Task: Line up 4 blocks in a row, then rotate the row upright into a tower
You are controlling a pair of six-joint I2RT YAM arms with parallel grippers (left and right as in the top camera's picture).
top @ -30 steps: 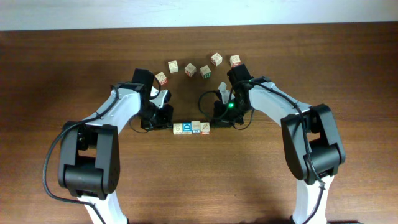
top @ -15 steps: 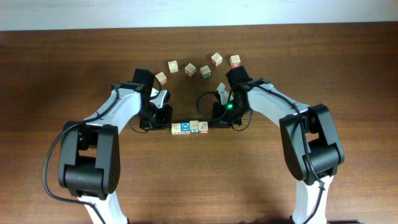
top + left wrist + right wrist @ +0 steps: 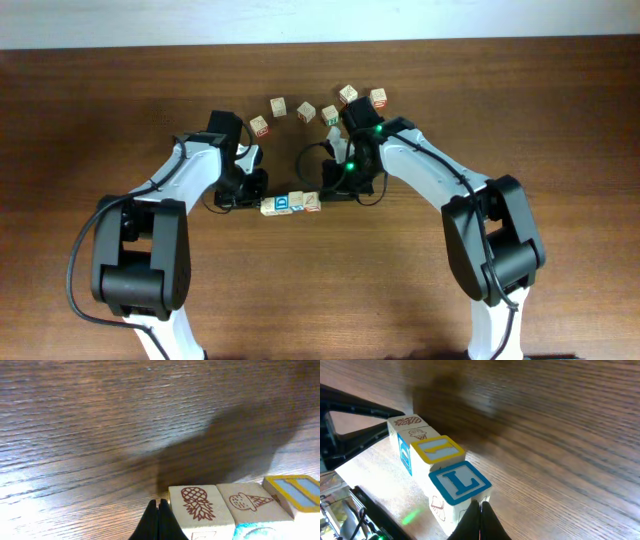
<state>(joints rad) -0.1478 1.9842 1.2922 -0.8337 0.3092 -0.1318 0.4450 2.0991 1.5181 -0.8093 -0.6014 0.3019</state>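
Observation:
Four light-wood blocks lie in a tight, slightly slanted row between my two grippers. In the left wrist view my left gripper is shut, its tip against the pineapple-print block at the row's left end; an ice-cream-print block and a yellow-rimmed blue block follow. In the right wrist view my right gripper is shut, its tip against the blue "L" block at the other end, beside the yellow-rimmed block. Neither gripper holds anything. From overhead, the left gripper and right gripper flank the row.
Several other wooden cubes form an arc behind the row: one by the left arm, others, and one near the right arm. The brown table ends at a pale wall at the far side.
Both grippers and the row of blocks have slid left. The row now slants, with its right end farther back. The right arm has swung slightly left.

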